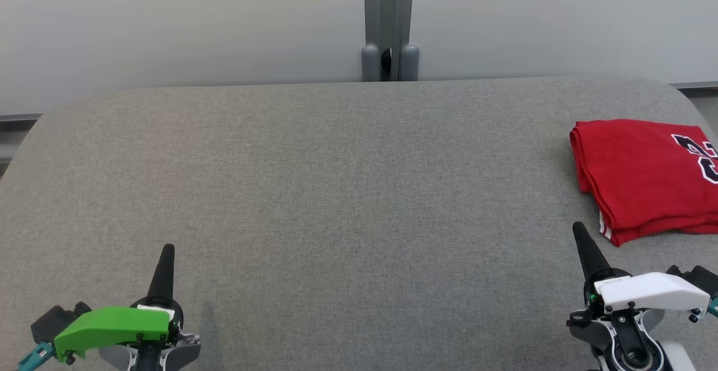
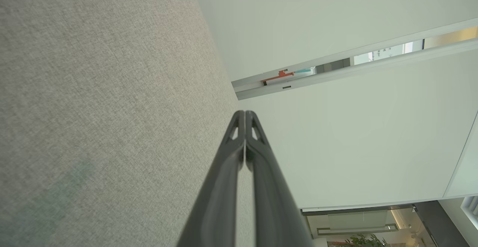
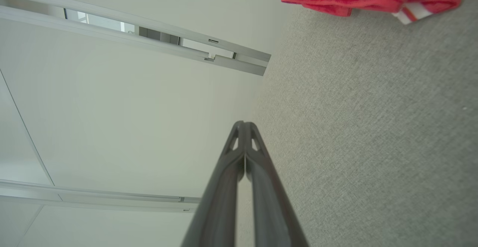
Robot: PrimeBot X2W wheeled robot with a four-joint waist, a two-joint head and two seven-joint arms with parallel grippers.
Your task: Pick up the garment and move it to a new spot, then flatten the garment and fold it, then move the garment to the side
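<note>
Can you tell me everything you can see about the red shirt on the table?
The red shirt is soft-looking cloth, folded into a flat stack of several layers. On top shows part of a black-and-white number, cut off by the picture's edge. White trim with red stripes peeks out at its near corner. It lies on the grey table, at the robot's right side. Nothing else touches it; the shut right gripper sits close by, apart from it.

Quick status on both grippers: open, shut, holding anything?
Left gripper: jaws shut, holding nothing.
Right gripper: jaws shut, holding nothing; the folded red garment lies apart from it.
</note>
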